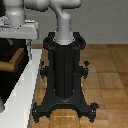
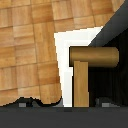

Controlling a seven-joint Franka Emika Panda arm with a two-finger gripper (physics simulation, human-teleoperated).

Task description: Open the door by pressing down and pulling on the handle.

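1. Tan-brown wood-grain handle (image 2: 93, 56) on a black door (image 2: 114, 30).
2. White frame (image 2: 75, 39).
3. Checkered honey-brown wooden floor (image 2: 25, 45).
4. Black ribbed pedestal (image 1: 64, 70); white-grey gripper (image 1: 22, 29).

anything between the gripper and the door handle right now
Nothing visible does. In the wrist view the handle sits in open sight against the door, with the white frame and wood floor beyond. In the exterior view the gripper hangs just above the handle, the gap clear.
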